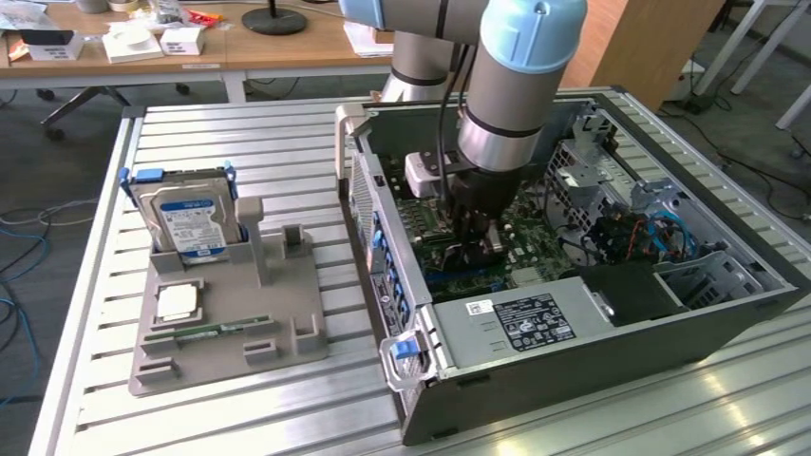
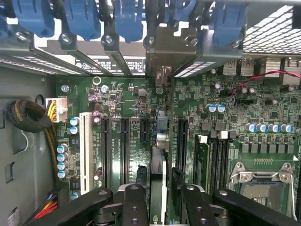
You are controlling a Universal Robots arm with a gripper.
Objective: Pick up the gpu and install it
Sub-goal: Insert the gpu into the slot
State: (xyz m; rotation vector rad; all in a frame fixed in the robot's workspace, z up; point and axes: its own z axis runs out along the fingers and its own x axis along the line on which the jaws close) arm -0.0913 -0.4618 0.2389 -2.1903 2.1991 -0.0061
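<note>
The gpu (image 2: 159,155) stands on edge in a motherboard slot inside the open computer case (image 1: 709,304). I see it edge-on in the wrist view, and its silver bracket (image 2: 162,47) sits against the case's rear slot openings. My gripper (image 2: 160,200) hangs straight over the card, one finger on each side, with a narrow gap showing between each black pad (image 2: 141,178) and the card. In the exterior view the gripper (image 1: 476,249) reaches down into the middle of the case, over the motherboard (image 1: 507,249).
Blue slot latches (image 2: 122,19) line the rear of the case. The CPU socket (image 2: 263,188) and memory slots lie beside the card. On the exterior view's left, a grey holder (image 1: 228,356) carries a hard drive (image 1: 190,223), a green memory stick (image 1: 209,331) and a white chip (image 1: 178,302).
</note>
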